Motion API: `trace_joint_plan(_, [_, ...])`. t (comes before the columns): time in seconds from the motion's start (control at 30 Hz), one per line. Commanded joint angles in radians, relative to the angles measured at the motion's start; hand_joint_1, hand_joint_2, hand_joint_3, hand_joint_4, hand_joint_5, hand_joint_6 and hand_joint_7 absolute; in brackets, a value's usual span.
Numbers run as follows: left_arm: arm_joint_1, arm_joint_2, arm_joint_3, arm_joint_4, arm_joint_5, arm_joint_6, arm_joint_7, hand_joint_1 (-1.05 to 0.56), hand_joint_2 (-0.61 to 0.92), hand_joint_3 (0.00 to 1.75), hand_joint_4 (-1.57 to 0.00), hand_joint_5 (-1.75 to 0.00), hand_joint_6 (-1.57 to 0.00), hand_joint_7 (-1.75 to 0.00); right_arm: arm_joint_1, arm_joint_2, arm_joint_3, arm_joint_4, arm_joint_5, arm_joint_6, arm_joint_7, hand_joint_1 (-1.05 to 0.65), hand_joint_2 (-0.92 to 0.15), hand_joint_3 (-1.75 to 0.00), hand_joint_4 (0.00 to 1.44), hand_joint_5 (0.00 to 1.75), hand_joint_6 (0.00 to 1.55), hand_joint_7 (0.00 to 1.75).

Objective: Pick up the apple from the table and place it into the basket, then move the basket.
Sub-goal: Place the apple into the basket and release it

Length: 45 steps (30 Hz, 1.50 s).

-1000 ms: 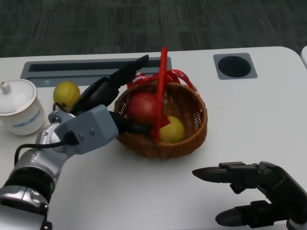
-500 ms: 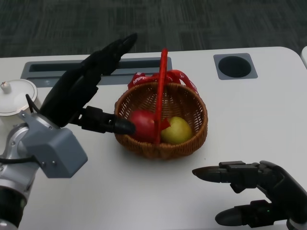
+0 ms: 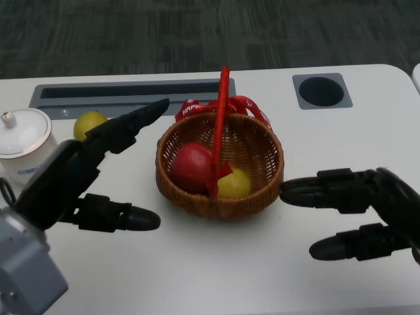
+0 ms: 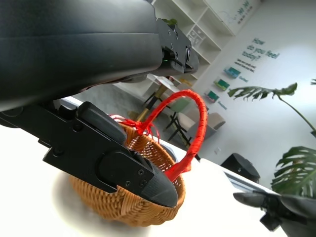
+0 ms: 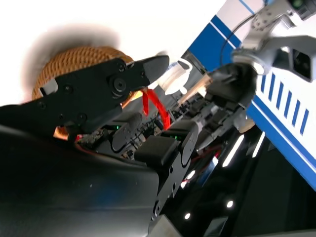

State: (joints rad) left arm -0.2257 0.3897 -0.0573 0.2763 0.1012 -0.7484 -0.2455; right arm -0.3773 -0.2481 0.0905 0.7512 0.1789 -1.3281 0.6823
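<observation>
So the apple [image 3: 191, 165] is sitting in the basket [image 3: 269, 172] mid-bench, next to a yellow fruit [image 3: 236, 183]. Left hand [image 3: 79, 177] and right hand [image 3: 357, 213] both flank it, fingers spread, holding nothing. Wicker's light and a bit springy, I'd guess, so squeeze the rim gently or hook the red handle [image 3: 220, 125]. Apple could roll.

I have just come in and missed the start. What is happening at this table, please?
The red apple already lies in the wicker basket, beside a yellow fruit. The robot's left hand and right hand are both open, one on each side of the basket, neither touching it. Placing looks done; moving the basket is not yet done.
</observation>
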Motion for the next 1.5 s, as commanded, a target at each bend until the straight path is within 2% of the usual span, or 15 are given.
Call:
trace_joint_plan(0.03, [0.066,0.026,0.032,-0.048,-0.036,-0.007,-0.016,-0.68,0.77,0.00,-0.36,-0.06,-0.35,-0.04,-0.080,-0.038,-0.019,0.059,-0.047,-0.034,-0.024,-0.52,-0.87,0.00,0.71,0.00,0.63,0.00])
trace_joint_plan(0.23, [0.140,0.024,0.054,-0.072,-0.066,-0.031,-0.020,-0.65,0.76,0.00,-0.45,-0.05,-0.43,-0.04,-0.212,-0.066,-0.008,0.185,-0.160,-0.047,-0.060,-0.54,-0.89,-0.01,0.70,0.00,0.63,0.00])
trace_joint_plan(0.4, [0.175,0.015,0.060,-0.102,-0.057,-0.018,-0.014,-0.66,0.78,0.01,-0.47,-0.04,-0.46,-0.03,-0.318,-0.059,0.016,0.307,-0.279,-0.026,-0.110,-0.60,-0.92,-0.04,0.70,0.01,0.63,0.00])
trace_joint_plan(0.5, [0.194,0.012,0.063,-0.121,-0.050,-0.010,-0.008,-0.65,0.77,0.00,-0.48,-0.03,-0.47,-0.03,-0.369,-0.050,0.031,0.367,-0.372,0.005,-0.183,-0.63,-0.92,-0.04,0.72,0.01,0.66,0.01])
trace_joint_plan(0.63, [0.213,0.008,0.067,-0.141,-0.043,0.000,-0.005,-0.65,0.76,0.00,-0.49,-0.03,-0.49,-0.02,-0.427,-0.055,0.075,0.409,-0.535,0.051,-0.337,-0.66,-0.92,-0.02,0.76,0.02,0.69,0.02])
trace_joint_plan(0.77, [0.231,0.002,0.068,-0.162,-0.047,0.002,-0.006,-0.63,0.74,0.00,-0.50,-0.03,-0.49,-0.02,-0.499,-0.073,0.159,0.435,-0.716,0.120,-0.517,-0.68,-0.90,-0.01,0.77,0.01,0.70,0.01])
trace_joint_plan(0.9, [0.246,-0.004,0.068,-0.185,-0.049,0.006,-0.006,-0.62,0.72,0.00,-0.51,-0.02,-0.50,-0.01,-0.568,-0.080,0.244,0.471,-0.844,0.185,-0.675,-0.73,-0.86,0.00,0.79,0.01,0.72,0.01])
trace_joint_plan(1.17, [0.267,-0.031,0.068,-0.197,-0.027,-0.006,0.009,-0.64,0.72,0.00,-0.55,-0.03,-0.54,-0.02,-0.692,-0.080,0.451,0.523,-1.062,0.291,-0.898,-0.80,-0.87,0.00,0.81,0.01,0.72,0.00])
trace_joint_plan(1.37, [0.304,-0.048,0.079,-0.243,-0.007,-0.005,0.020,-0.63,0.71,0.00,-0.55,-0.02,-0.54,-0.01,-0.730,-0.083,0.600,0.569,-1.182,0.376,-0.953,-0.85,-0.91,-0.05,0.78,0.01,0.68,0.00])
trace_joint_plan(1.5, [0.325,-0.055,0.087,-0.267,-0.006,-0.004,0.023,-0.62,0.71,0.00,-0.56,-0.02,-0.54,-0.01,-0.717,-0.087,0.702,0.587,-1.251,0.385,-0.990,-0.87,-0.92,-0.10,0.77,0.01,0.68,0.00])
